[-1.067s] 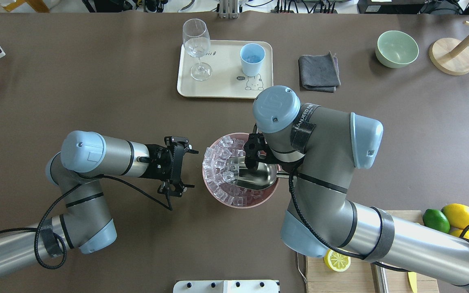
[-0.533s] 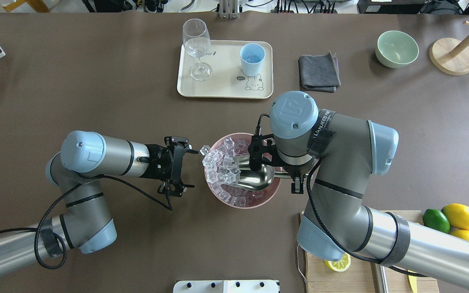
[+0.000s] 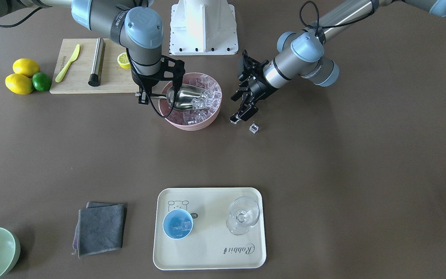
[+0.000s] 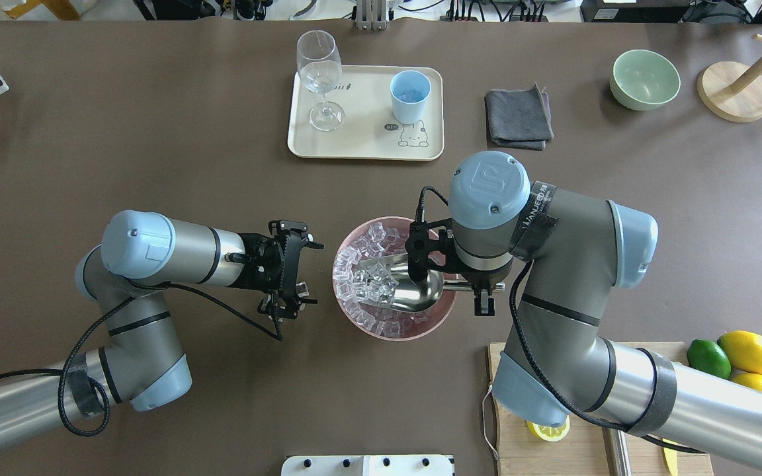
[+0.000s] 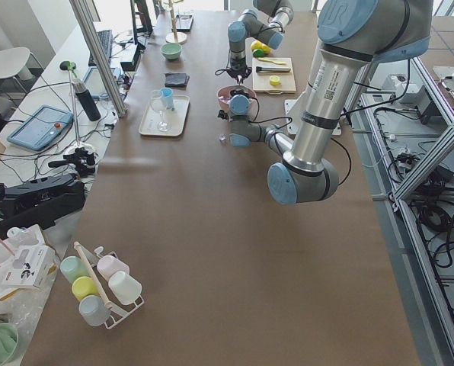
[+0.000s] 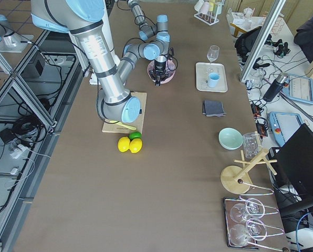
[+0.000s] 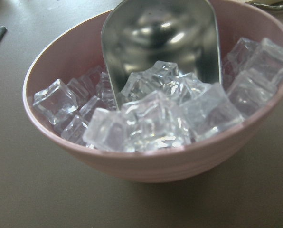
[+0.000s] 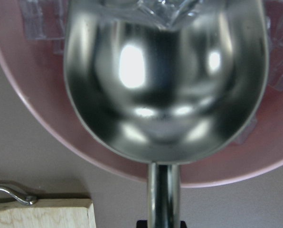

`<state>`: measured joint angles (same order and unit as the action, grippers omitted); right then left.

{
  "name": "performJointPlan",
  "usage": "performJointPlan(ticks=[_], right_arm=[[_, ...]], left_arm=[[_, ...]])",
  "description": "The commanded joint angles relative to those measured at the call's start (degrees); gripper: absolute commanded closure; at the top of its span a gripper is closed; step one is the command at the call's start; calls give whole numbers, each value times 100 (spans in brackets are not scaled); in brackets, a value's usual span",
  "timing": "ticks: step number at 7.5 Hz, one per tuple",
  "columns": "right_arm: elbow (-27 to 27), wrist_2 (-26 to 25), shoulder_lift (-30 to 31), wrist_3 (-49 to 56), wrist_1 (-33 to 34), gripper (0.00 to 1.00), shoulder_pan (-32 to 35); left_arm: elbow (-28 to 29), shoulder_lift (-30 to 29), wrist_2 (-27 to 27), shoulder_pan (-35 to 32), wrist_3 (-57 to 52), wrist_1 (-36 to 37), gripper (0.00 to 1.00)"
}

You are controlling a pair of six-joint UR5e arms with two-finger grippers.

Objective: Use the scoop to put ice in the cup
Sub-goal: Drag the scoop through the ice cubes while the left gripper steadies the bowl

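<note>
The steel scoop [image 4: 414,291] lies in the pink bowl [image 4: 394,334], its mouth pushed into the ice [image 4: 371,281]. Several cubes sit at its lip [image 7: 155,118]. My right gripper [image 4: 480,287] is shut on the scoop's rod handle [image 8: 164,199] at the bowl's right rim. My left gripper [image 4: 311,274] is open and empty just left of the bowl. One loose cube [image 3: 253,128] lies on the table by its lower finger. The light-blue cup [image 4: 410,96] stands on the cream tray [image 4: 361,145] at the back, with a few cubes in it [image 3: 177,228].
A stemmed glass [image 4: 319,76] shares the tray. A grey cloth [image 4: 518,119] and a pale-green bowl [image 4: 644,79] lie to the right of it. A cutting board [image 3: 79,79] with a steel cylinder [image 3: 96,62], a yellow knife and a half lemon is behind my right arm.
My right arm has tilted the scoop a little in the ice. A cube that rode on the bowl's left rim now lies on the table. The left arm has barely moved.
</note>
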<state>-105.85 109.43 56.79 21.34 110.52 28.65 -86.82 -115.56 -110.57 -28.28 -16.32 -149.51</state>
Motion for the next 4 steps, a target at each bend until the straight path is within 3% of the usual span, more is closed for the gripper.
performJointPlan(ticks=[1, 4], right_arm=[[-181, 95, 25, 116, 13, 100, 0], [-277, 218, 34, 248, 22, 100, 0]], left_arm=[[-19, -37, -9, -2, 7, 97, 2], [-37, -28, -44, -2, -2, 106, 2]])
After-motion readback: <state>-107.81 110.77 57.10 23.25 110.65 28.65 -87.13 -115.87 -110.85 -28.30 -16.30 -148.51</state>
